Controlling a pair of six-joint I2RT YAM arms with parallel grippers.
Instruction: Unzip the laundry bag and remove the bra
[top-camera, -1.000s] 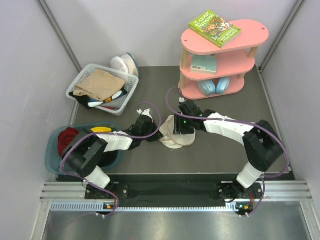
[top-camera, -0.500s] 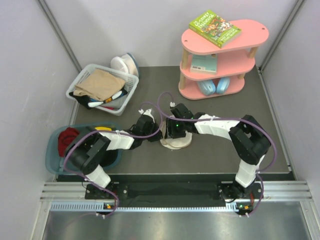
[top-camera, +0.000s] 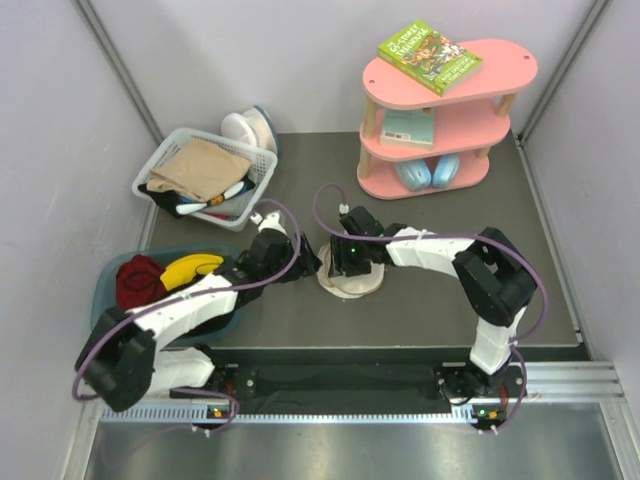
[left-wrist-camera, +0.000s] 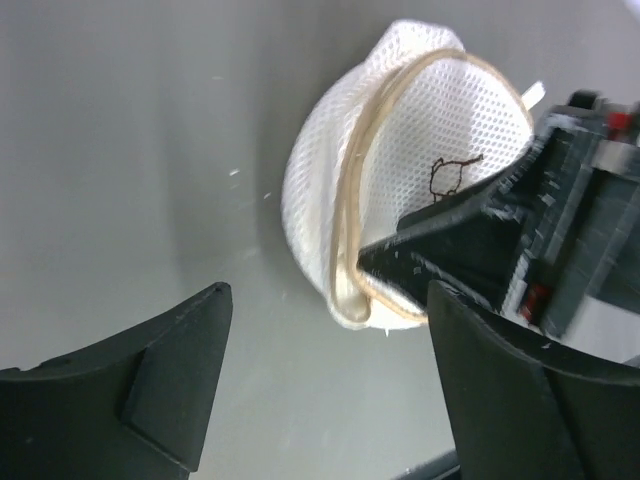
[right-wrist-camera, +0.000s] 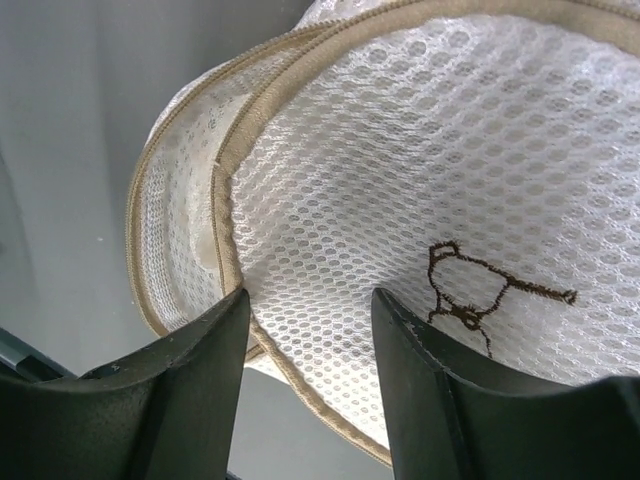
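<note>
Two round halves of cream mesh are making up the bag (top-camera: 351, 288), which is lying at the middle of the table (top-camera: 430, 305). Its tan rim (right-wrist-camera: 225, 195) appears to be parting along one side, and a small dark stitched mark (right-wrist-camera: 470, 290) is showing on the upper half. The right gripper (right-wrist-camera: 310, 300) is sitting on that half with jaws about half apart; whether they are pinching mesh I cannot tell. The left gripper (left-wrist-camera: 325, 320) is hovering just beside the bag, spread wide and empty. A basket (top-camera: 205, 175), a blue bin (top-camera: 98, 308) and a pink shelf (top-camera: 505, 62) are standing well apart from it. From above, the right arm is covering most of the bag, and the bag's inside is staying hidden.
</note>
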